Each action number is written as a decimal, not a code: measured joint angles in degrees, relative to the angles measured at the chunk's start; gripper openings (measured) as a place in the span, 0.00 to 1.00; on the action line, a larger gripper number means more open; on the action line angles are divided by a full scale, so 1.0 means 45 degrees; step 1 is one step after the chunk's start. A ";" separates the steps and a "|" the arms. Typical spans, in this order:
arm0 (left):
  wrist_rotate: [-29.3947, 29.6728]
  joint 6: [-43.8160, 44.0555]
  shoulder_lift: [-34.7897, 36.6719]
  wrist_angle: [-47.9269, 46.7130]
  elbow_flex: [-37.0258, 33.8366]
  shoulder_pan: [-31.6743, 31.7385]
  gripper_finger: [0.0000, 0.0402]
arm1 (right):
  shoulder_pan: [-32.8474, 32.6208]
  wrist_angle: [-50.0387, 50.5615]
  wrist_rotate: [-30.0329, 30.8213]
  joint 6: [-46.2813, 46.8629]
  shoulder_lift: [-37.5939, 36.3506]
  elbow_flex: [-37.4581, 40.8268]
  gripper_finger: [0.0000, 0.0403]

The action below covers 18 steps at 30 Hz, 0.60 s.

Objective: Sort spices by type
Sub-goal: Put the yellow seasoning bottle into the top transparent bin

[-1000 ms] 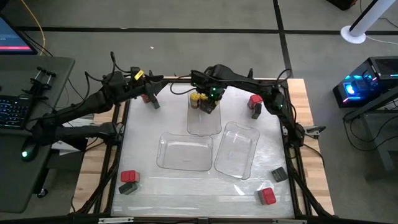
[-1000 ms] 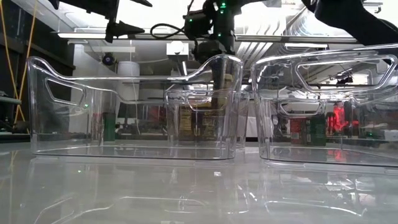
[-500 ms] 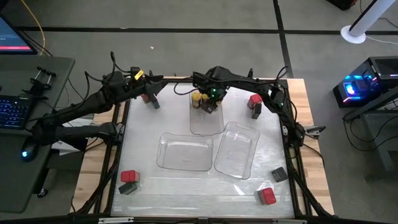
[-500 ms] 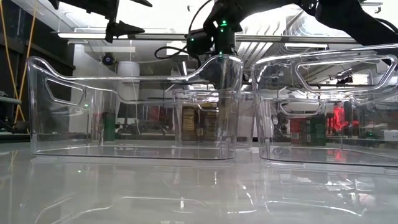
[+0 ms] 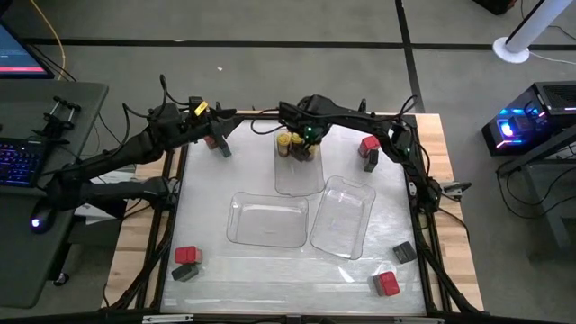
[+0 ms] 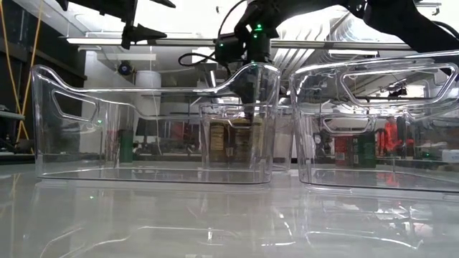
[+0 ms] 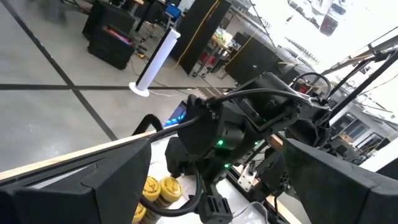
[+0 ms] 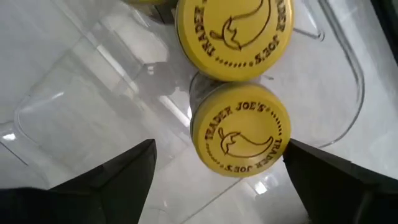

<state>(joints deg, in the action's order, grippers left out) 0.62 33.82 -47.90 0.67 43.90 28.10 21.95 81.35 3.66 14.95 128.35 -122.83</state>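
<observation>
Three clear trays sit mid-worktop (image 5: 225, 283), and only the far tray (image 5: 297, 175), at twelve o'clock, holds anything: a cluster of yellow-lidded jars (image 5: 290, 144) at its far end. The right wrist view shows two of these lids (image 8: 239, 134) side by side on the tray floor, with part of a third at the frame's edge; how many there are in all I cannot quite count from above. The right pincer (image 5: 306, 151) hovers directly over them, fingers (image 8: 112, 174) spread wide on either side of the nearer jar and touching nothing, so that jar looks freshly set down and released.

The near-left tray (image 5: 267, 220) and near-right tray (image 5: 342, 216) look empty. Still loose on the worktop: a red and dark pair (image 5: 367, 151) at two o'clock, a dark block (image 5: 403, 253) and a red one (image 5: 387, 283) at four to five o'clock, a red and dark pair (image 5: 186, 263) at seven o'clock, and containers at eleven o'clock under the left pincer (image 5: 216, 139), which waits there with fingers (image 7: 93, 186) parted and empty.

By my reckoning the yellow kind is mostly sorted; the red and dark kinds are not yet begun
</observation>
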 joint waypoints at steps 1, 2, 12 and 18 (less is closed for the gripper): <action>0.0000 0.0000 0.0000 0.0000 0.0000 0.0000 0.87 | 0.0019 -0.0102 0.0004 -0.0050 0.0000 -0.0012 0.85; 0.0000 0.0000 0.0000 -0.0004 0.0000 0.0000 0.87 | 0.0031 -0.0111 0.0005 -0.0097 0.0000 -0.0053 0.85; -0.0139 -0.0656 0.0100 -0.1469 0.0009 0.0000 0.87 | 0.0251 0.0644 0.1311 -0.1122 -0.0547 -0.2221 0.83; -0.0831 -0.0625 0.0209 -0.3019 0.0010 -0.0317 0.87 | -0.0024 0.0777 0.0345 -0.2312 -0.1174 -0.2422 0.67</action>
<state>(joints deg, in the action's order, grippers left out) -3.12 31.01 -46.96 -12.92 43.94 26.67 21.84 84.85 5.21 4.55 123.07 -133.72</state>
